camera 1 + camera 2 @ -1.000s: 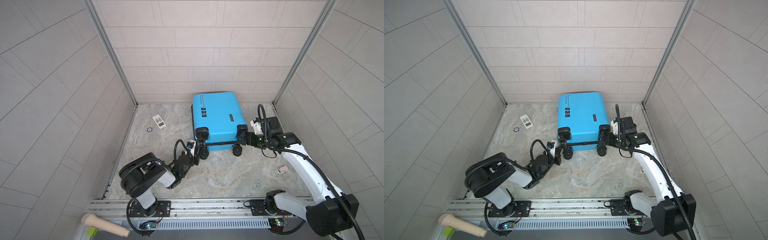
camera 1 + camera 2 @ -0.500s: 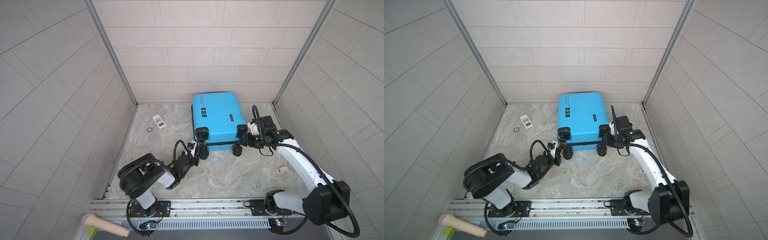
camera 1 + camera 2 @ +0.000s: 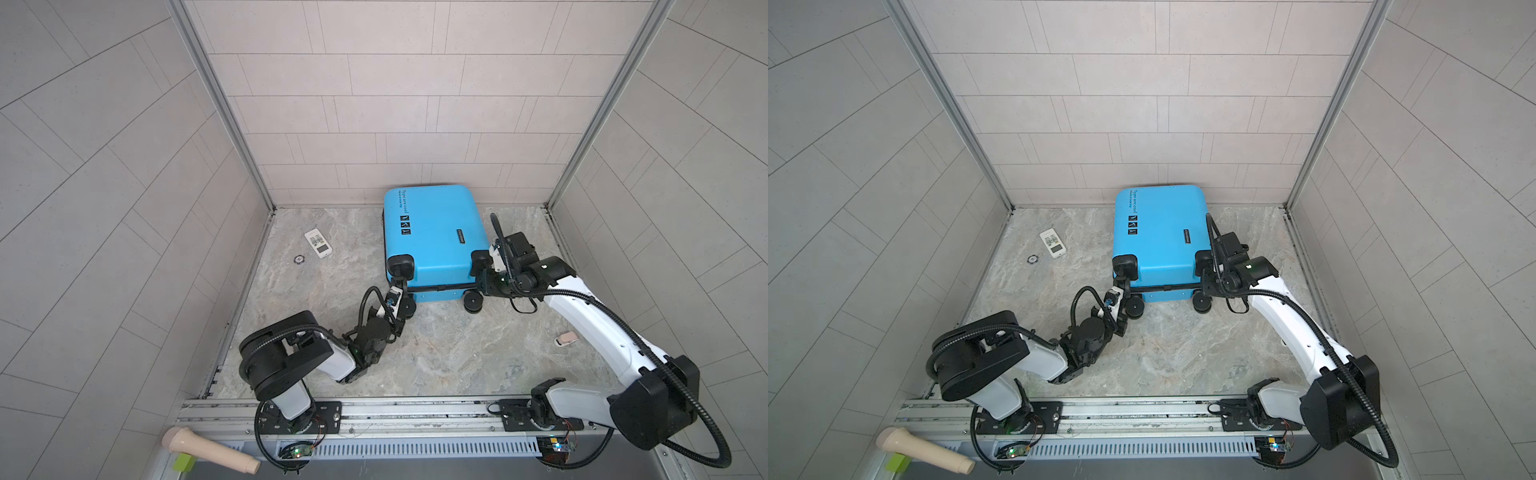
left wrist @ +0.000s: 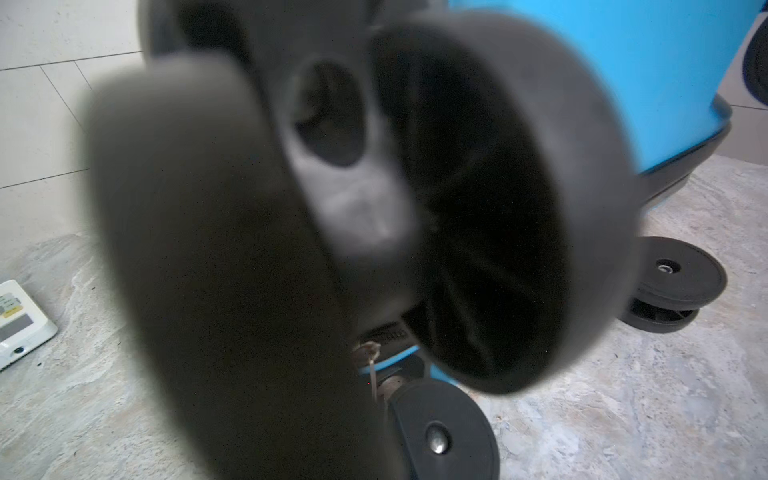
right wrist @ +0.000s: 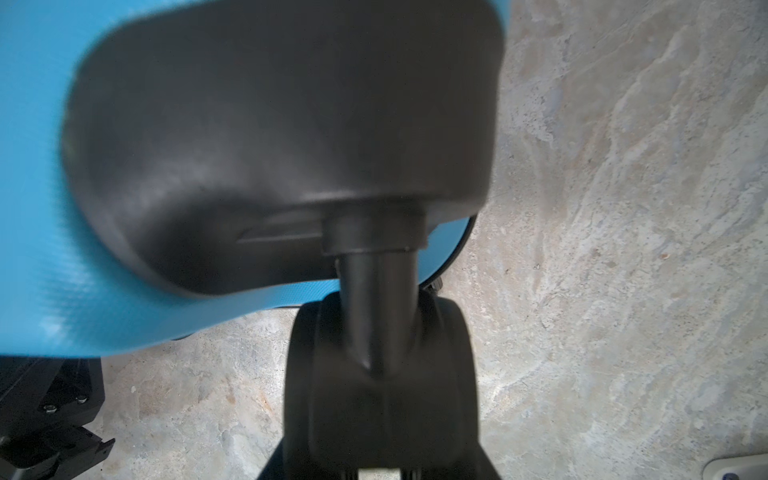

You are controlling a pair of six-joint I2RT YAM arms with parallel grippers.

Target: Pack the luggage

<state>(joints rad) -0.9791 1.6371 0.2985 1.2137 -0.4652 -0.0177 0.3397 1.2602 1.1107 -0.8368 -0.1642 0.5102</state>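
The luggage (image 3: pixel 432 232) (image 3: pixel 1158 232), a bright-blue hard-shell suitcase, lies flat and closed near the back wall, wheels toward me. My left gripper (image 3: pixel 399 287) (image 3: pixel 1122 286) is shut and tucked between its two near-left wheels. In the left wrist view a blurred black wheel (image 4: pixel 498 208) fills the picture and hides the fingers, so I cannot tell whether anything is held. My right gripper (image 3: pixel 483 277) (image 3: pixel 1205 279) is at the near-right corner, shut on the upper right wheel (image 5: pixel 380 365), which sits between its jaws under the black wheel housing (image 5: pixel 282 137).
A white remote (image 3: pixel 318 243) (image 4: pixel 16 324) and a small black ring (image 3: pixel 298 259) lie on the stone floor to the left. A small pinkish item (image 3: pixel 566 337) lies at the right. Tiled walls close three sides. A beige handle (image 3: pixel 208 451) rests beyond the front rail.
My right gripper has closed from wide open onto the suitcase's upper right wheel, and the right arm shifted slightly. The left arm has moved a little to the right, and the suitcase has slid slightly left.
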